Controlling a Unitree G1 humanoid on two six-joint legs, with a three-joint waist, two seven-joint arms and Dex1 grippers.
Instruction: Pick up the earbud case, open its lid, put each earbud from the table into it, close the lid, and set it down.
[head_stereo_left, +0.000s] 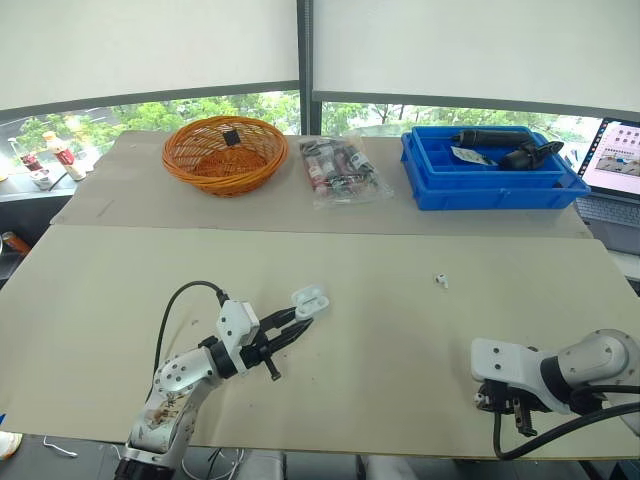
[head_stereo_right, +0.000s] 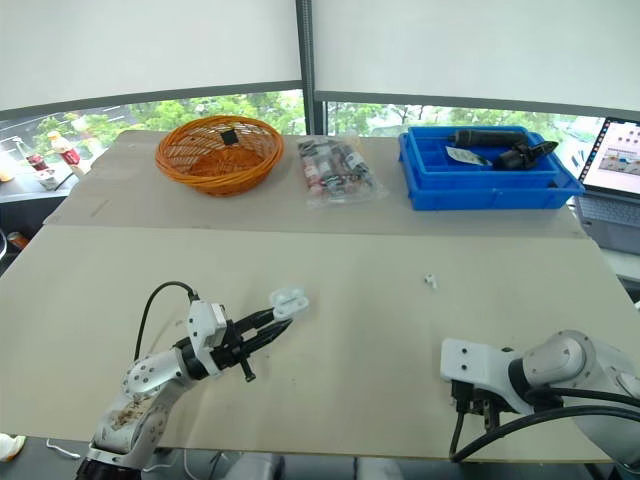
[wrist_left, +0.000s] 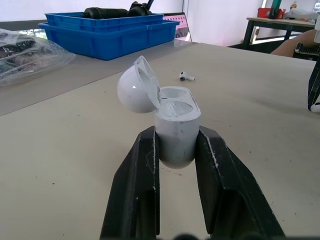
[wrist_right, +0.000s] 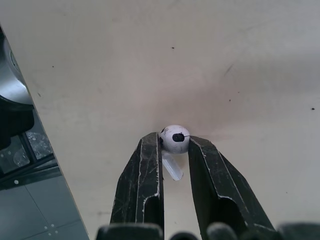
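Right gripper (wrist_right: 174, 143) pinching one earbud (wrist_right: 175, 138), left gripper (wrist_left: 176, 136) clamping open case (wrist_left: 175, 117), second earbud (head_stereo_left: 441, 281) on table (head_stereo_left: 400, 350)

Far edge L→R: basket (head_stereo_left: 226, 184), bag (head_stereo_left: 340, 172), tray (head_stereo_left: 490, 193); earbud (head_stereo_left: 441, 280) before tray.

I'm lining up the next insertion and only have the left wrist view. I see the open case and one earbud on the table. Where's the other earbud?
Observer: The right gripper is shut on the second earbud, pointing down at the table near its front edge on the robot's right.
Operator: And where is the loose one relative to the two arms?
Observer: The loose earbud lies farther out than both grippers, between the left gripper, which holds the earbud case, and the right gripper, and closer to the right one.
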